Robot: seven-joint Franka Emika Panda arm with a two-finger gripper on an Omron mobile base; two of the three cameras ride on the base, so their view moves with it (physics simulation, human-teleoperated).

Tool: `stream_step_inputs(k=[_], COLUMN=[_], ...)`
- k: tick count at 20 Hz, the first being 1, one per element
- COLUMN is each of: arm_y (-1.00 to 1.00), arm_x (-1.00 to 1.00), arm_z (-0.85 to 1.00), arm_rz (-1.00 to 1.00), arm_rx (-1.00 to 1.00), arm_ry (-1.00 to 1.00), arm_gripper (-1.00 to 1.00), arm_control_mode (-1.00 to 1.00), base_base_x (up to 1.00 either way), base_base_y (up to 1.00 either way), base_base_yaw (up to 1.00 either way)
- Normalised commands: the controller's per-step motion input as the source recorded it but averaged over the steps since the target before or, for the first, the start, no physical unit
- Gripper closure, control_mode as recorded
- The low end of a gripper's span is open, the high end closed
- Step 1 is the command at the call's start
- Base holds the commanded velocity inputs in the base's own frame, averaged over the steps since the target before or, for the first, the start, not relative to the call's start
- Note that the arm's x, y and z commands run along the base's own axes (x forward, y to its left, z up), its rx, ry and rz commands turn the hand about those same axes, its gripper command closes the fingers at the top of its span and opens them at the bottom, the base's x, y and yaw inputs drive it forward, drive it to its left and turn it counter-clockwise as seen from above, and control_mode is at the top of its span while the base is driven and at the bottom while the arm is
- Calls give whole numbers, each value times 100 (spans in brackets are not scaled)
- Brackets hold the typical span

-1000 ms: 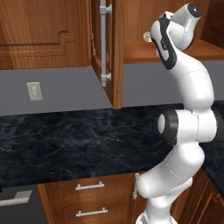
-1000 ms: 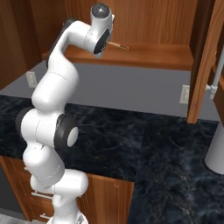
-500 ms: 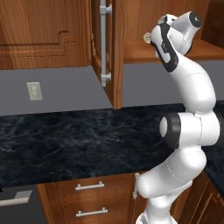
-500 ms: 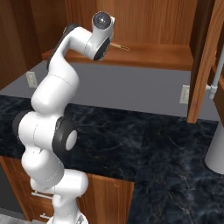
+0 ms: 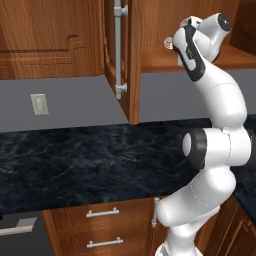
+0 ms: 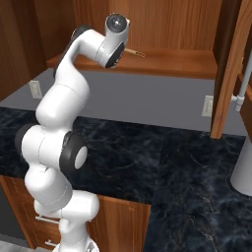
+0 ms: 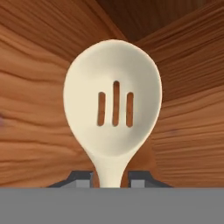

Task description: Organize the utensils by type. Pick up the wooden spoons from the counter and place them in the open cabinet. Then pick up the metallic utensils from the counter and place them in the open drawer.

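Observation:
My gripper [image 7: 112, 179] is open around the handle of a pale wooden spoon [image 7: 113, 105] with three slots in its bowl. Its fingertips [image 7: 81, 180] stand clear of the handle on both sides. The hand is raised into the open cabinet, and the spoon [image 6: 136, 52] juts out just above the cabinet shelf [image 6: 177, 63]. From the left, the spoon's bowl [image 5: 168, 43] shows in front of the hand, over the shelf [image 5: 157, 61]. The dark marble counter [image 5: 75, 160] below carries no utensil where it shows. The metallic utensils and the open drawer are out of view.
The open cabinet door [image 5: 122, 55] with its metal bar handle hangs left of the hand, and appears as door [image 6: 231, 74] on the right. Shut drawers [image 5: 102, 213] sit under the counter. A grey rounded object [image 6: 243, 167] stands on the counter at right.
The hand has sunk slightly toward the shelf with the spoon now let go. Nothing else has moved.

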Motion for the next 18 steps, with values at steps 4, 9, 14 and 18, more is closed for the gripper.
stream_step_inputs(k=[4,9,14,18], arm_y=[0,0,0,0], arm_x=[20,19,22,0], arm_z=[-9,-8,-5,-6], arm_rz=[6,8,14,16], arm_rx=[0,0,0,0], arm_ry=[0,0,4,0], arm_gripper=[-100,-100,-100,-100], arm_control_mode=[-100,-100,-100,-100], base_base_x=[0,0,0,0], base_base_y=[0,0,0,0], base_base_yaw=[0,0,0,0])
